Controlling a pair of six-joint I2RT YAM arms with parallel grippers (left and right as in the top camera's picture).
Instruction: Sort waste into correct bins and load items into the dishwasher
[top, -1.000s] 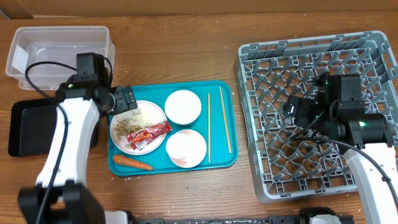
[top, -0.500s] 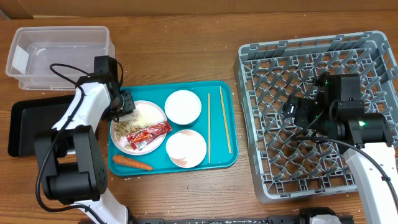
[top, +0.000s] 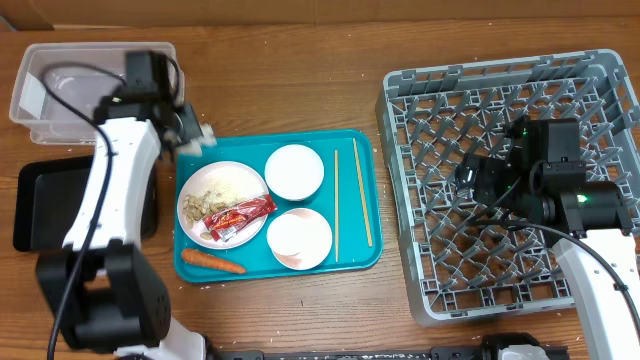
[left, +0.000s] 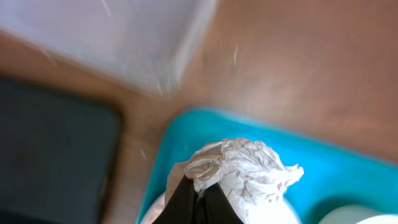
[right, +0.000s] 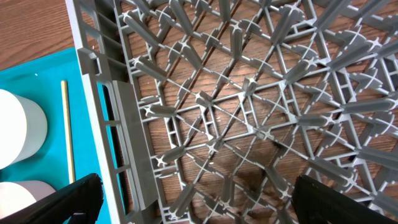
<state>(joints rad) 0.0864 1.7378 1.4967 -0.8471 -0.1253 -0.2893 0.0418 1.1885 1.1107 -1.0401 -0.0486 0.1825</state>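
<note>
My left gripper (top: 192, 132) is shut on the crumpled white tissue (top: 204, 134), held above the teal tray's far-left corner, next to the clear tub (top: 95, 78). In the left wrist view the tissue (left: 249, 165) bulges over the closed fingertips (left: 186, 199). On the plate (top: 182, 210) lie the red wrapper (top: 240, 214), beige scraps (top: 205, 203) and rice (top: 236, 182). A carrot (top: 212, 262) lies on the tray in front of the plate. Two bowls (top: 294, 171) (top: 299, 238) and two chopsticks (top: 336, 200) rest on the tray. My right gripper (top: 470, 175) hangs open over the grey dish rack (top: 510, 270).
The black tray (top: 40, 200) sits left of the teal tray (top: 250, 145), in front of the clear tub. The right wrist view shows the rack's pegs (right: 249, 93) beneath wide fingers (right: 78, 199) and the teal tray's edge with a chopstick (right: 67, 130).
My left gripper closed on the tissue at the plate's far edge and lifted it up and back toward the clear tub. The right arm stayed still.
</note>
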